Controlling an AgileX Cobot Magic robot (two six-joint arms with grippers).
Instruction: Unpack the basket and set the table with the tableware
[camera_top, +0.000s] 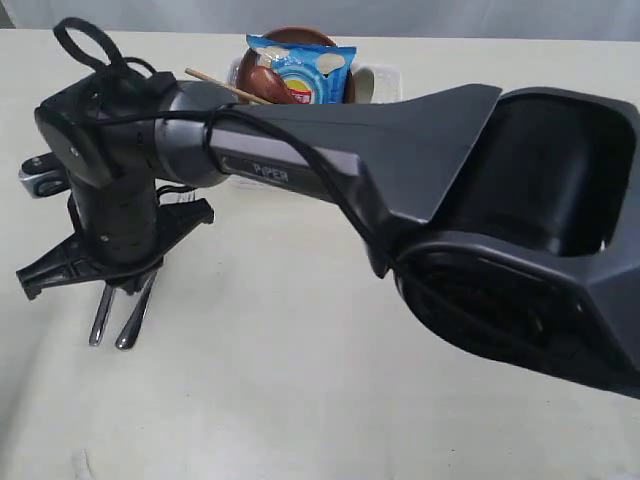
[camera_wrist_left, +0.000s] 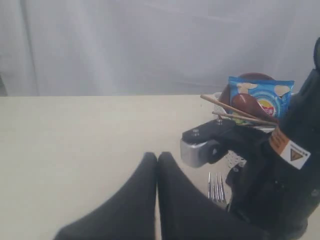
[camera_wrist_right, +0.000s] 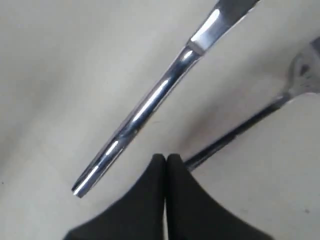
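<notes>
The steel knife (camera_wrist_right: 145, 107) and fork (camera_wrist_right: 240, 130) lie side by side on the cream table (camera_top: 300, 400). Their handles (camera_top: 118, 315) stick out from under my right gripper (camera_top: 118, 280). That gripper (camera_wrist_right: 166, 159) hangs just over them, shut, with nothing between its fingers. My left gripper (camera_wrist_left: 157, 157) is shut and empty above bare table; the exterior view does not show it. At the back, the white basket (camera_top: 385, 72) holds the brown plate (camera_top: 290, 38), a reddish-brown spoon (camera_top: 262, 72) and two chopsticks (camera_top: 225, 85). The cup and bowl are hidden.
A blue chip bag (camera_top: 303, 72) stands in the basket. My right arm (camera_top: 400, 150) stretches across the table from the right and covers most of the basket. Fork tines (camera_wrist_left: 216, 187) show beside the right wrist's silver camera block (camera_wrist_left: 197, 150).
</notes>
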